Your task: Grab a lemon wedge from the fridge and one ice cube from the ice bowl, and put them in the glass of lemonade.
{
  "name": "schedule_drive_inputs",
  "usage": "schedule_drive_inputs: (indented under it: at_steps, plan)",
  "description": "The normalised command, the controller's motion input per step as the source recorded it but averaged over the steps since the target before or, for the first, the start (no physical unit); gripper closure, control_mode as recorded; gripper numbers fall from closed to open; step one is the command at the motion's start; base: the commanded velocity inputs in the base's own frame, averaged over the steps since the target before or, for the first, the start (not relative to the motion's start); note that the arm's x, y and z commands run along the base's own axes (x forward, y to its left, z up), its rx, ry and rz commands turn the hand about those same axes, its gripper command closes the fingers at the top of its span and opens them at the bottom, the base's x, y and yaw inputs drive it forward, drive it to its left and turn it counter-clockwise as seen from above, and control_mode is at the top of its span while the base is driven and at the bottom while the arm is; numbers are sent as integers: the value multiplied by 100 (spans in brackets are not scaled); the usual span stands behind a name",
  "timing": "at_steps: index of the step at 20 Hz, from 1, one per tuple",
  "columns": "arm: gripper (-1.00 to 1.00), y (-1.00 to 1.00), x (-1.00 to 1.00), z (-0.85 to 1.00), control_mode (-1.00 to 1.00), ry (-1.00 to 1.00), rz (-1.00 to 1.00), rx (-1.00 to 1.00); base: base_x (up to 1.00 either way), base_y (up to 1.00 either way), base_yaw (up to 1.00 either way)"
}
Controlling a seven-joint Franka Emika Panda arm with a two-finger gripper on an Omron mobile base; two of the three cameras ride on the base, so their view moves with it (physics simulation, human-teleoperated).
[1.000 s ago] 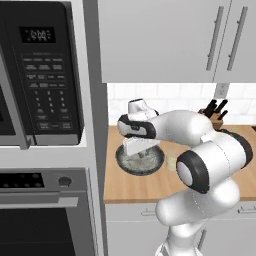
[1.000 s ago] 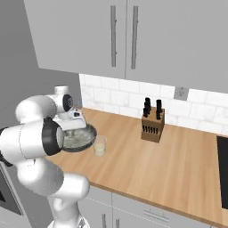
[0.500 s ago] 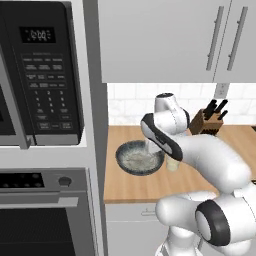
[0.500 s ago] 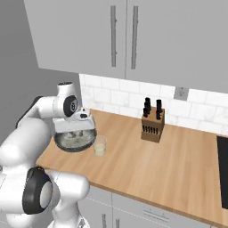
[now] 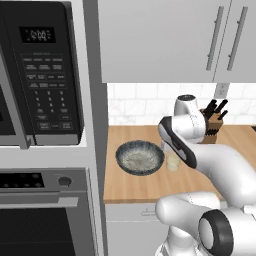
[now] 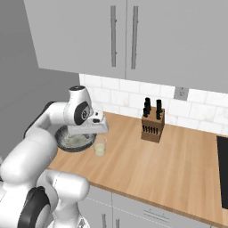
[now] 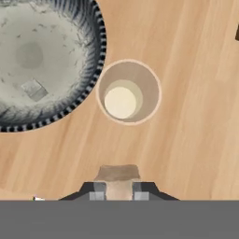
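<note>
Seen from the hand view, my gripper (image 7: 118, 193) is shut on a small clear ice cube (image 7: 117, 175) and hovers just beside and above the glass of lemonade (image 7: 150, 88). The glass stands upright on the wooden counter with pale yellow liquid in it. To its left is the ice bowl (image 7: 93, 42), dark speckled rim, pale inside, with one more ice cube (image 7: 33, 88) lying in it. From the base, the hand (image 6: 95, 130) hangs over the glass (image 6: 100, 147) next to the bowl (image 6: 73, 140) (image 5: 140, 157). The lemon wedge and the fridge are out of view.
A brown knife block (image 6: 152, 124) (image 5: 212, 122) stands at the back wall to the right. A black microwave (image 5: 40, 75) and oven (image 5: 45, 210) column bounds the counter on the left. Grey cabinets hang overhead. A dark cooktop edge (image 6: 222, 156) lies far right.
The arm has swung from above the bowl to the right, and the hand now hangs over the glass. The jaws stayed shut on the ice cube.
</note>
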Motion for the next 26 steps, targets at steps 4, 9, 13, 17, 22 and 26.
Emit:
schedule_drive_inputs:
  at_steps: [4,9,13,17,22,26]
  plan:
    - [100,-7,69,-17,-100,-4,-7,0,0,0,0]
    - [100,0,40,-39,-100,0,-8,-5,0,0,0]
    - [100,0,18,-37,-100,0,-11,-6,0,0,0]
    - [100,0,4,-16,-100,0,-12,-2,0,0,0]
    - [-100,-3,17,-5,-100,0,-11,-1,0,0,0]
    - [-100,-8,26,2,-100,-2,-9,0,0,0,0]
